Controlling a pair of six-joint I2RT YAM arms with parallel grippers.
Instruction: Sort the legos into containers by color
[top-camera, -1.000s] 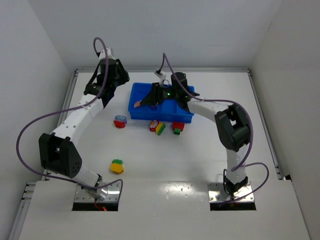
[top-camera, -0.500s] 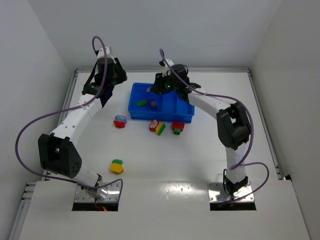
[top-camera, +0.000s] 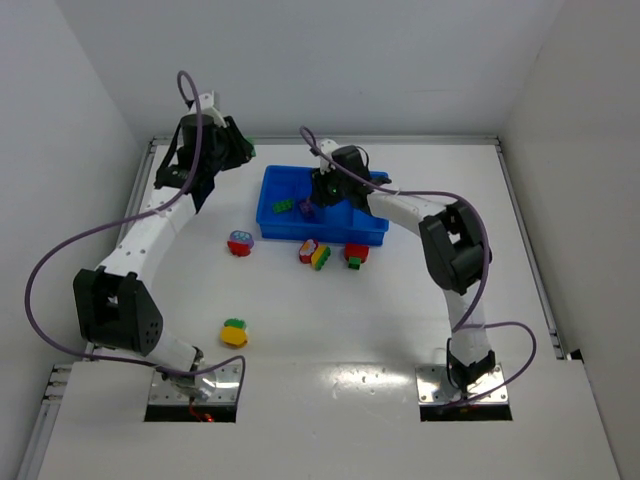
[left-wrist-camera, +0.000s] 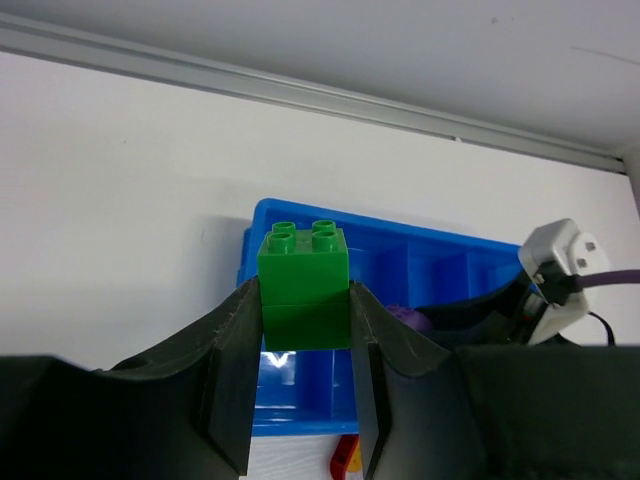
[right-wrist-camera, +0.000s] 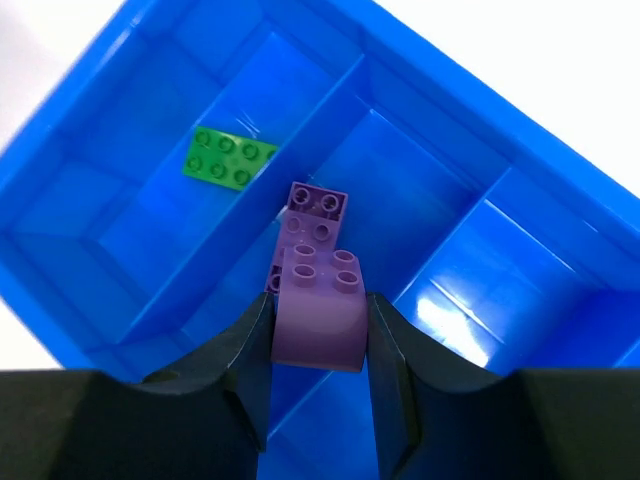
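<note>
Two bricks are off the table at once. The left gripper (left-wrist-camera: 305, 300) pinches a green brick (left-wrist-camera: 303, 262) by its lower half, and the right gripper (right-wrist-camera: 318, 325) pinches a purple brick (right-wrist-camera: 318, 300) over the blue tray (right-wrist-camera: 120, 60).

Risks, as I judge them:
- The purple brick hangs above a compartment that already holds a purple piece (right-wrist-camera: 315, 212). Released from this height it could bounce off that piece and hop the divider to the neighbouring compartment with the green plate (right-wrist-camera: 228, 160).
- The green brick belongs in that neighbouring compartment, right beside the right gripper, so if both grippers work there together they may collide.
- The grip on the green brick is low, so a fast swing could tip it.

Pose: the left arm (top-camera: 150, 225) stretches to the far left, its gripper raised and well clear of the tray's left end. The right arm (top-camera: 455, 250) folds at the elbow and reaches leftward over the tray, fingers slanting well off straight down.

Five two-colour pieces wait on the table (top-camera: 400, 320), four near the tray's front wall, one (top-camera: 234, 332) nearer the bases.
</note>
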